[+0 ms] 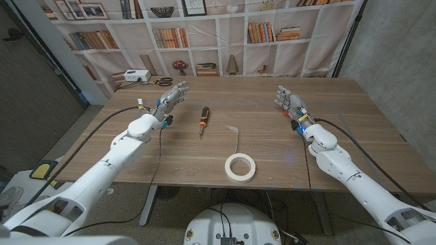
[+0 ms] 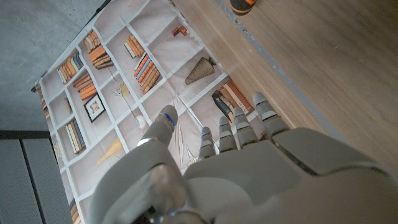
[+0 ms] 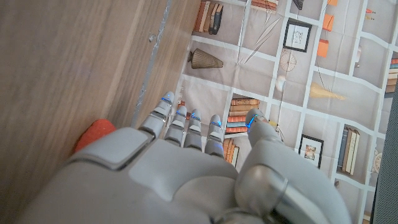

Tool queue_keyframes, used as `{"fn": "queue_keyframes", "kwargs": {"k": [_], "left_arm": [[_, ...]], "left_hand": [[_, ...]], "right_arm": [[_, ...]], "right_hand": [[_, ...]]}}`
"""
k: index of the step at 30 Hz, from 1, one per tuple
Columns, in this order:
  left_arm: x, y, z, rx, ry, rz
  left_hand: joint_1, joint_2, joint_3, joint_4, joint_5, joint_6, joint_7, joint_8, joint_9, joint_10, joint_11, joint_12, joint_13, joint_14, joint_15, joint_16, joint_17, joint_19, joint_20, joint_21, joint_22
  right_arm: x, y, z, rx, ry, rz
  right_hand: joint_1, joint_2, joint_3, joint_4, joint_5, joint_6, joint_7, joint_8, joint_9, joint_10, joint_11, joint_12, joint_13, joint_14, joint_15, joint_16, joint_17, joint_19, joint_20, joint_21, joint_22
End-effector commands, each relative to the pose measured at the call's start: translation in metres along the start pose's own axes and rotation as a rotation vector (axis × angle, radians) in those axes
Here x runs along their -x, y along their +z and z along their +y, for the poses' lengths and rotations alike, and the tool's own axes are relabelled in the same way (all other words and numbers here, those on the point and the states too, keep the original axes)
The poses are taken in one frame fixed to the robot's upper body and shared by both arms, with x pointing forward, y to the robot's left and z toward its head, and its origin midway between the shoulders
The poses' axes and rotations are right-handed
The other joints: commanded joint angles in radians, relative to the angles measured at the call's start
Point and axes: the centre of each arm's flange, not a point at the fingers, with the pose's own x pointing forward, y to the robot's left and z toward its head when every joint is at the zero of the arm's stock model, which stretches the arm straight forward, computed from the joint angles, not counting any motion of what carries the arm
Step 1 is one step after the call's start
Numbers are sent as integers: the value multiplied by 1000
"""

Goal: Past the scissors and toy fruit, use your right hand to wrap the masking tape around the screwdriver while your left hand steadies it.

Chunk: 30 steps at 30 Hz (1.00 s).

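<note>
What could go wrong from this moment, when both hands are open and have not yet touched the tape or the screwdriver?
1. The masking tape roll lies flat near the table's front edge; a clumsy grab by the right hand might push it off.
2. The screwdriver is round and lies free; the left hand might roll it away when it reaches in.
3. A loose strip runs from the roll and may stick to the table or fold on itself.

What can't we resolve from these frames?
- Left wrist view: orange object cut off by the picture edge.
- Right wrist view: orange thing mostly hidden behind the right hand.
</note>
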Motion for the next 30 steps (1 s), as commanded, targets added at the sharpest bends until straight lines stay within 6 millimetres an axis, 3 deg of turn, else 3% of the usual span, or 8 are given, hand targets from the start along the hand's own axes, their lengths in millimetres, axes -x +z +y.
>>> {"fn": "queue_keyframes", "kwargs": {"k": [1, 8, 21, 30], "left_arm": [[-1, 36, 18, -335, -88, 33], [-6, 50, 27, -448, -144, 53], [-13, 70, 50, -672, -230, 99], [-24, 90, 44, -908, -331, 91]], "left_hand": [[14, 1, -2, -1, 4, 12, 0, 9, 2, 7, 1, 5, 2, -4, -4, -2, 5, -4, 7, 2, 5], [23, -2, -6, -5, 4, 65, 14, 20, 3, 16, -1, 8, 3, -28, -4, -9, 4, -19, 10, -4, 5], [33, -8, -11, -9, 3, 61, 6, 11, 4, 8, -2, 5, 3, -57, -8, -15, 4, -34, 5, -12, 4], [41, -15, -15, -11, 2, 29, -6, -6, 5, -14, -13, -4, 3, -72, -15, -15, 4, -40, 3, -16, 3]], "right_arm": [[15, -1, 5, -2, -25, -5], [23, 2, 15, -2, -23, -40], [42, 22, 54, 56, 14, -122], [57, 26, 70, 89, -5, -134]], "right_hand": [[-2, 1, 3, 4, 1, 7, 3, 1, 1, 10, 2, 7, 5, 10, 4, 4, 3, 1, 4, -7, 2], [-2, 2, 2, 4, 1, 11, 5, 2, 1, 11, 2, 7, 5, 10, 5, 5, 4, 0, 4, -7, 2], [-1, 2, 1, 3, 1, 20, 4, 3, 1, 31, 8, 13, 6, 15, 5, 7, 6, 2, 7, -7, 3], [-1, 2, 0, 2, 1, 23, 5, 2, 1, 35, 9, 14, 6, 17, 5, 8, 7, 2, 11, -8, 3]]}}
